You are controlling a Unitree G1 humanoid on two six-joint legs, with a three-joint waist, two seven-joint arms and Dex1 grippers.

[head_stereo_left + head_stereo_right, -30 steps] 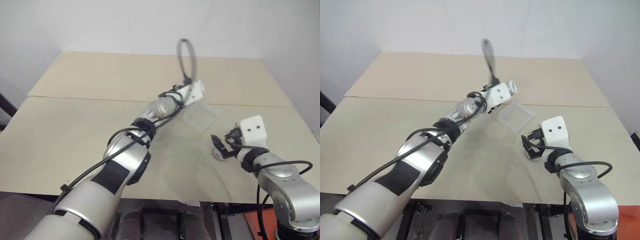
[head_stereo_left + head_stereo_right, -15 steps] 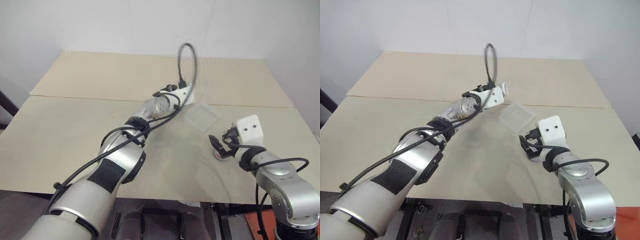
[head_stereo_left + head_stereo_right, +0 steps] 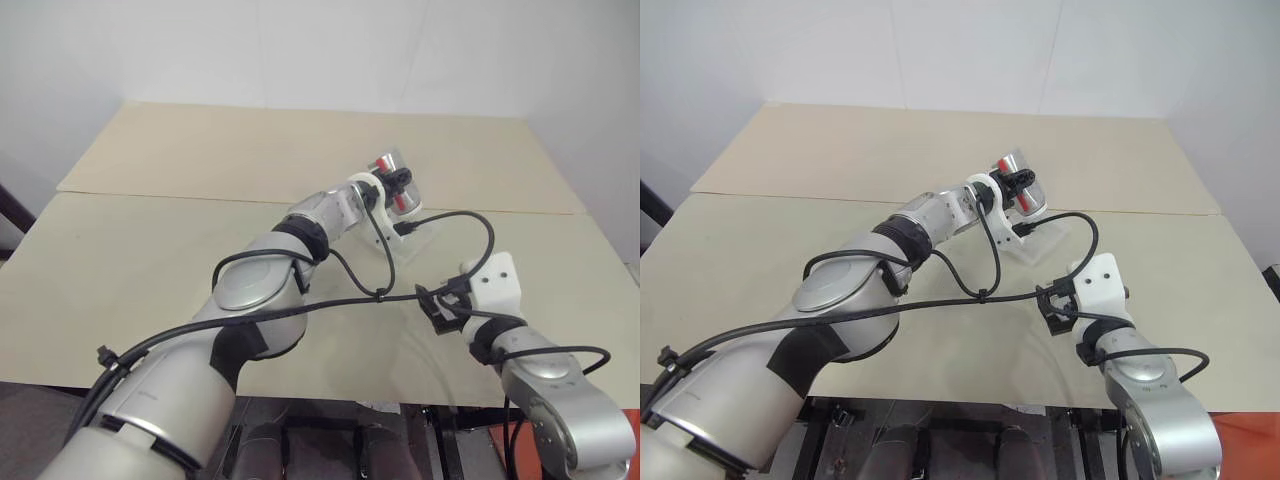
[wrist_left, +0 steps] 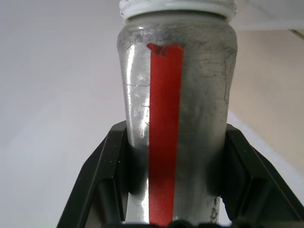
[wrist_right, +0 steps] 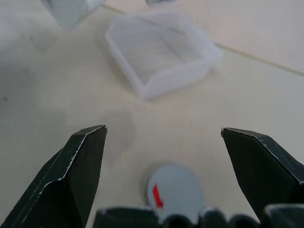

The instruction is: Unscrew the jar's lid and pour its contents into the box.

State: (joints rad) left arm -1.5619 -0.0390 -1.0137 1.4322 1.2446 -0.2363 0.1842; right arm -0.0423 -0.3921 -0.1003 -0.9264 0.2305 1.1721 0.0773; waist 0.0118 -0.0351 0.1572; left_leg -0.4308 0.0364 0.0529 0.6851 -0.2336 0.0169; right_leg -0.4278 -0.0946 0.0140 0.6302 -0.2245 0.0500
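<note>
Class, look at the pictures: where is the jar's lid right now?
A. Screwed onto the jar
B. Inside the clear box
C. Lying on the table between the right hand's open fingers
C: the lid lies flat on the table below the open right hand.

No words, numbers or brand names can be read anywhere. The small silvery-grey cylindrical jar (image 4: 176, 118) clamped between the left gripper's (image 4: 175, 171) black fingers carries only a plain red stripe running along its side, with no lettering on it. The small flat round grey lid (image 5: 175, 192) lying on the table between the spread fingers of the right gripper (image 5: 178, 161) bears just a small red mark, too small to tell as any sign.
</note>
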